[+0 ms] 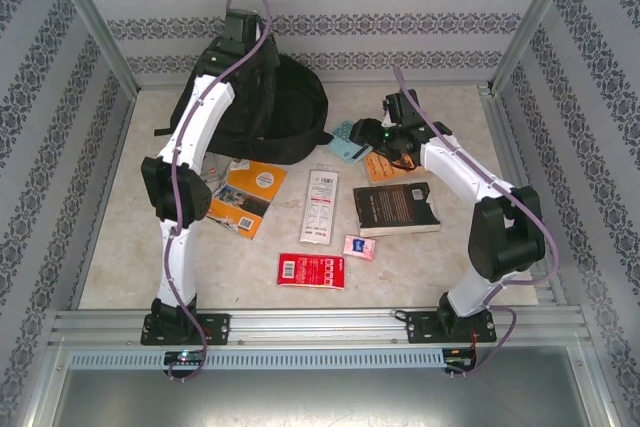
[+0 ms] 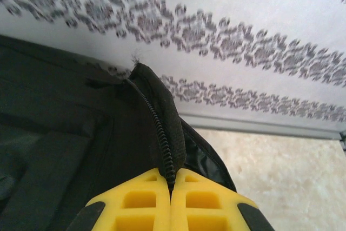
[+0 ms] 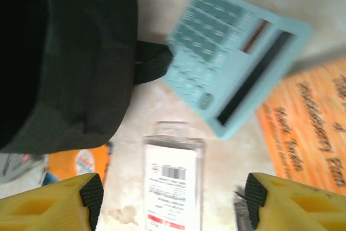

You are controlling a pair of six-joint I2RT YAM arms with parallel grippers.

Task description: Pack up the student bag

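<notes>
Notably, orange book cover reads "Mark Twain"; clear packet bears barcode label, print illegible. Student bag at far left of table, near patterned wall. Left end effector clamped on bag's zipper edge. Right end effector open above packet, teal calculator beyond. Open marbled surface along near edge.

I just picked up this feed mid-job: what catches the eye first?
The big black backpack at the far left of the table, with the left gripper shut on its zippered edge. To its right, the right gripper hovers open above a clear packet, near a light blue calculator.
</notes>
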